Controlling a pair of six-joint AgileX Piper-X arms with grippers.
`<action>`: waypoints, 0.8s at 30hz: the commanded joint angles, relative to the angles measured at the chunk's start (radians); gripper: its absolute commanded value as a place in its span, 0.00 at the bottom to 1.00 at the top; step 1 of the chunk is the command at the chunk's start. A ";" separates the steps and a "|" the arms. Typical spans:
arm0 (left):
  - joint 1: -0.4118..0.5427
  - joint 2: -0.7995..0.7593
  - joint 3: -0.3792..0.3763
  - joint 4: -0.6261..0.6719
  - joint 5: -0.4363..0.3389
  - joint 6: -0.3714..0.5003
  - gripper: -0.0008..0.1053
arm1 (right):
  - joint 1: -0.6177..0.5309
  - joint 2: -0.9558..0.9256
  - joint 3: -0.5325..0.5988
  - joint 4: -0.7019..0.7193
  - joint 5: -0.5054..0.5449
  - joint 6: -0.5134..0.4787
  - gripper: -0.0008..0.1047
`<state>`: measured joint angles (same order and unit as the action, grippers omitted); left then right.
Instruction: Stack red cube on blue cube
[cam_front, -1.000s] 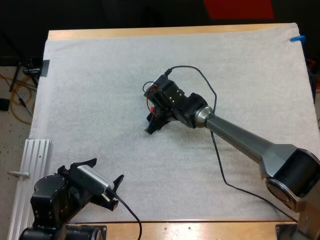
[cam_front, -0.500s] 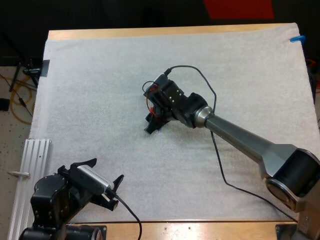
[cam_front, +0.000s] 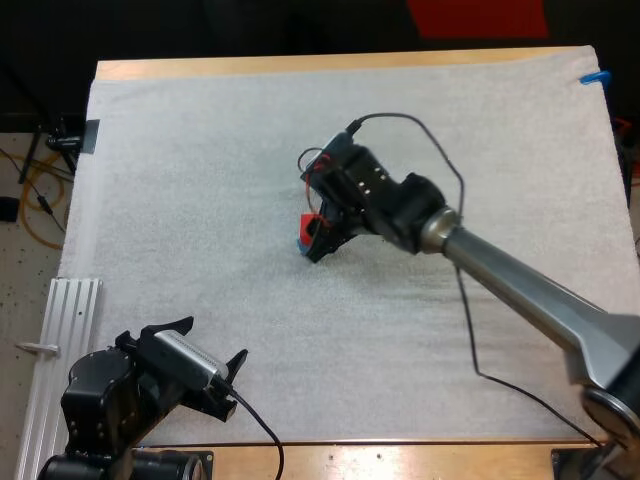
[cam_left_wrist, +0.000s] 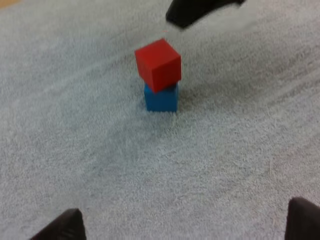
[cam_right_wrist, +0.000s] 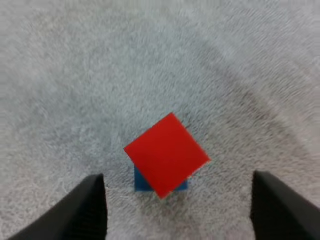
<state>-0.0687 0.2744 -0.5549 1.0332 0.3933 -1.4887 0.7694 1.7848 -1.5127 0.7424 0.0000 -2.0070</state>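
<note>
The red cube (cam_left_wrist: 158, 64) rests on top of the blue cube (cam_left_wrist: 161, 99), turned at an angle to it and overhanging a little. In the high view the red cube (cam_front: 310, 222) and blue cube (cam_front: 302, 240) stand near the mat's middle. My right gripper (cam_front: 321, 236) hovers just above the stack, open, with neither finger touching it. In the right wrist view its fingers flank the red cube (cam_right_wrist: 166, 153) from above, a sliver of blue cube (cam_right_wrist: 142, 184) showing under it. My left gripper (cam_front: 215, 339) is open near the front left, facing the stack.
A ribbed metal rail (cam_front: 60, 340) lies off the mat's front left edge. The white mat (cam_front: 200, 180) spreads wide around the stack. The wooden table edge (cam_front: 300, 65) runs along the far side.
My right gripper has let go of the red cube, lifted and shifted right. The stack, hidden under it before, now shows. The left arm has not moved.
</note>
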 joint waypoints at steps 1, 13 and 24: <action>-0.003 0.000 -0.012 -0.006 0.008 -0.006 0.73 | -0.034 -0.040 -0.012 -0.025 0.000 0.020 0.57; 0.004 0.102 -0.017 -0.195 -0.026 -0.100 0.73 | -0.410 -0.211 0.077 -0.058 -0.012 0.170 0.57; 0.150 0.167 -0.087 -0.247 -0.046 -0.101 0.73 | -0.636 -0.681 0.455 -0.058 -0.021 0.116 0.57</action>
<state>0.0761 0.4476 -0.6313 0.7974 0.3622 -1.5781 0.1371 1.1376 -1.0658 0.6839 -0.0098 -1.8720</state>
